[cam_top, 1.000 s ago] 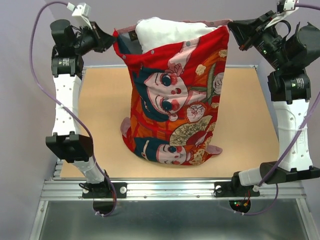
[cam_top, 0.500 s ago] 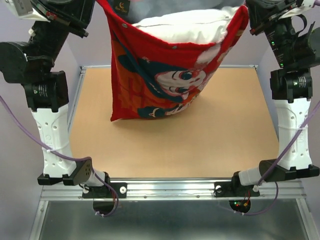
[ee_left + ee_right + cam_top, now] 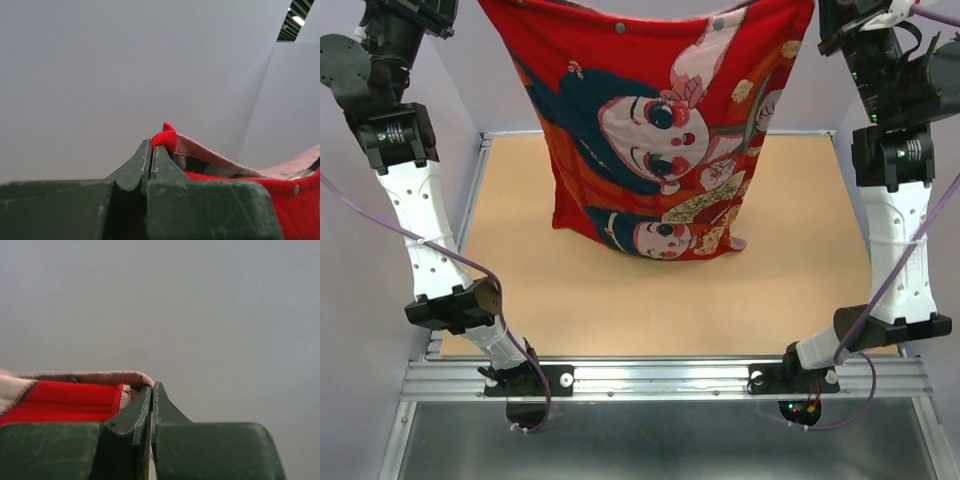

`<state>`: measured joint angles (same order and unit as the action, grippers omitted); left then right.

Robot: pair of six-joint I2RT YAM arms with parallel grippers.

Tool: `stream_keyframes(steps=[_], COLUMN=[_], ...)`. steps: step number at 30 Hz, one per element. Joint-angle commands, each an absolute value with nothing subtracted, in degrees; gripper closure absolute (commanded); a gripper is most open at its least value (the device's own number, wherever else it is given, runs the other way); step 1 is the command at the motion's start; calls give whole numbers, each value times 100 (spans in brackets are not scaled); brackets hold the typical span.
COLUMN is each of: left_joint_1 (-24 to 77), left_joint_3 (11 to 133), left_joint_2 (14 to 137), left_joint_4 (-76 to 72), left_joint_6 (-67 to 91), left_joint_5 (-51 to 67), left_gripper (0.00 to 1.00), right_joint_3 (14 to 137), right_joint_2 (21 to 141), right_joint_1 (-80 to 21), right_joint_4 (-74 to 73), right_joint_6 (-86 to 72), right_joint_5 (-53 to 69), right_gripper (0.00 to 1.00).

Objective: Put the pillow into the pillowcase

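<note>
Top external view: the pillowcase (image 3: 660, 150) now hangs at full stretch between the two arms, hoisted higher than half a second ago, when the pillow's white top bulged out of the open mouth. That white no longer shows. The mouth has gone up to the top edge of the picture, and the cloth below is rounded and full, so the pillow has probably dropped down inside, though it is hidden and its depth cannot be confirmed. If so, the insertion is close to done, with settling and closing still to come.

The left fingers (image 3: 135, 172) are clenched on a bunched red corner of the case. The right fingers (image 3: 167, 415) are likewise pressed together, with the folded rim of the opposite corner caught at their tips.

The bright red face is turned to the camera, its two cartoon children and a fan in plain sight, with the duller pinkish side visible only at the rim in the wrist views. The lower hem hangs over the counter (image 3: 620, 310); whether it touches is unclear
</note>
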<state>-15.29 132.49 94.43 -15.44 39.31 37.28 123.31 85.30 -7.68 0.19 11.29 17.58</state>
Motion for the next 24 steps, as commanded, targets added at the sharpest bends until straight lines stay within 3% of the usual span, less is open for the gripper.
stream_keyframes(steps=[1, 4, 5, 6, 8, 10, 12, 14, 15, 16, 17, 18, 20, 24], left_joint_1=[-2072, -2268, -2015, -1125, -443, -132, -332, -1315, -2362, -2773, -3151, -3347, -3463, -2332], left_joint_3=[14043, 14170, 13942, 13844, 13337, 12639, 13449, 14575, 15451, 15547, 15426, 15138, 15144, 13889], left_joint_2=[9176, 9080, 9070, 9166, 9141, 9026, 9218, 9517, 9736, 9695, 9564, 9380, 9413, 9018], left_joint_4=[-2467, -2547, -2636, -1767, -1275, -1476, -1555, -1897, -2394, -2643, -2907, -3370, -3427, -3402], left_joint_6=[3840, 3980, 4034, 3538, 3253, 3025, 2962, 3389, 3749, 4031, 4417, 4647, 4947, 4202], left_joint_5=[2753, 2301, 3155, 3364, 3724, 3693, 3218, 2467, 2122, 1709, 1357, 1145, 1326, 2028], left_gripper=[100, 100, 100, 100, 100, 100, 100, 100, 100, 100, 100, 100, 100, 100], right_joint_3=[14392, 15074, 14595, 13702, 11989, 11935, 12959, 14477, 15737, 15933, 15795, 14567, 13600, 13098], right_joint_2=[9337, 9564, 9293, 8959, 8387, 8525, 8998, 9524, 9936, 9966, 9810, 9095, 8702, 8517], right_joint_1=[-536, -536, -536, -545, -554, -685, -677, -633, -607, -606, -606, -606, -615, -615], right_joint_4=[782, 1265, 1187, 1108, 1047, 405, 413, 474, 840, 1148, 1473, 2277, 2890, 1628], right_joint_6=[1597, 2005, 1752, 1253, 522, 167, 429, 1130, 1847, 2185, 2389, 2408, 2417, 1558], right_joint_5=[100, -518, -266, 815, 1684, 2057, 892, 319, 21, 18, -156, -176, -97, 683], right_gripper=[99, 99, 99, 99, 99, 99, 99, 99, 99, 99, 99, 99, 99, 99])
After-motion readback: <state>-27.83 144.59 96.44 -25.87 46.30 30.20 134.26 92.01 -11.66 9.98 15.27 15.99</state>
